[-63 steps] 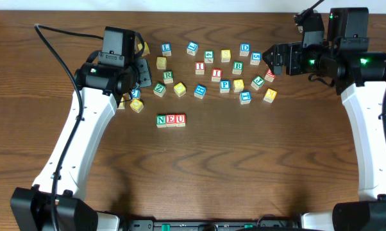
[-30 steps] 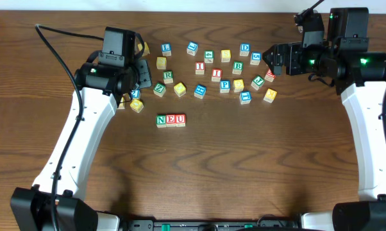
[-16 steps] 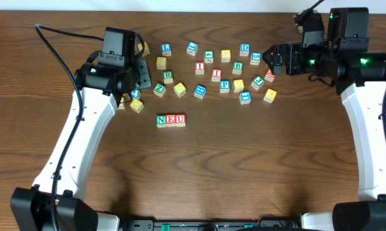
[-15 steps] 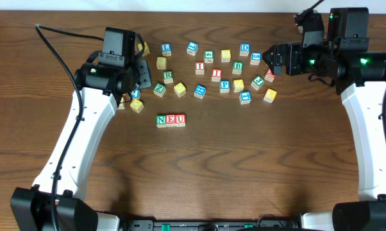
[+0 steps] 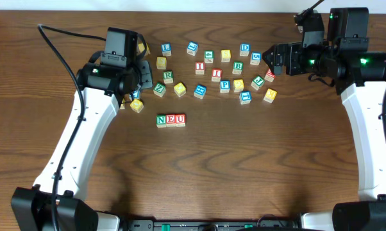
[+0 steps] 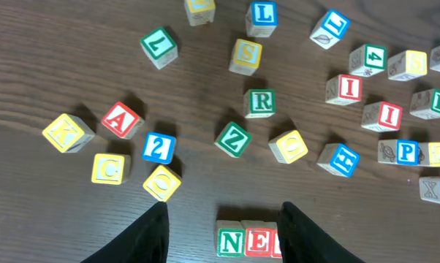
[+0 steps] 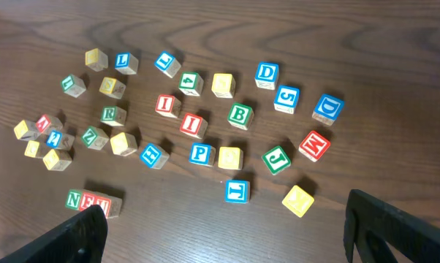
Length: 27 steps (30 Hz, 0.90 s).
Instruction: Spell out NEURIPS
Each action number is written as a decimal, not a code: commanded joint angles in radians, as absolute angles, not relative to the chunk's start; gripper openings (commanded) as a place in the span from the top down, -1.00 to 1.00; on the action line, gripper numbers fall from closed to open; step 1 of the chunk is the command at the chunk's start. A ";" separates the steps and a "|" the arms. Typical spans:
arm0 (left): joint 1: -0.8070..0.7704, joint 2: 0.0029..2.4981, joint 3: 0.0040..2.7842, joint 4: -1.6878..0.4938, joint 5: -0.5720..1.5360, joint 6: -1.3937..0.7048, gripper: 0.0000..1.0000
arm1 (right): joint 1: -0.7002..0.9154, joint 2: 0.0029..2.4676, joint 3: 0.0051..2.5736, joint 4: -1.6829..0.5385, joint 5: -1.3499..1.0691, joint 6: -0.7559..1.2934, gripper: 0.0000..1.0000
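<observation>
Left pincer (image 6: pixel 224 219) rightward, R (image 6: pixel 260 103) ahead (green)

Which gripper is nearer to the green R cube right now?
Left. The left gripper is open and high above the table, short of the green R cube. The right gripper, also open, is on the R's opposite side, well beyond the blue P cube.

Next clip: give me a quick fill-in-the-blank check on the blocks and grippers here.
The row set out below the loose cubes reads ___. The R cube has a ___ letter. The left gripper stands ___, holding nothing. The P cube has a ___ letter.
Missing: NEU; green; open; blue.
</observation>
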<state>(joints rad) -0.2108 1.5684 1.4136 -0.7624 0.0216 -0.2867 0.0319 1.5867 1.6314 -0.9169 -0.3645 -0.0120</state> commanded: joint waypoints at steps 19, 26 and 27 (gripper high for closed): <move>-0.235 1.649 1.431 -0.764 0.027 -0.265 0.05 | 0.028 1.590 1.628 -0.918 -0.373 -0.024 -0.99; -0.235 1.649 1.431 -0.760 0.027 -0.266 0.05 | 0.028 1.590 1.628 -0.918 -0.373 -0.024 -0.99; -0.235 1.649 1.431 -0.760 0.027 -0.266 0.05 | 0.028 1.590 1.628 -0.918 -0.373 -0.024 -0.99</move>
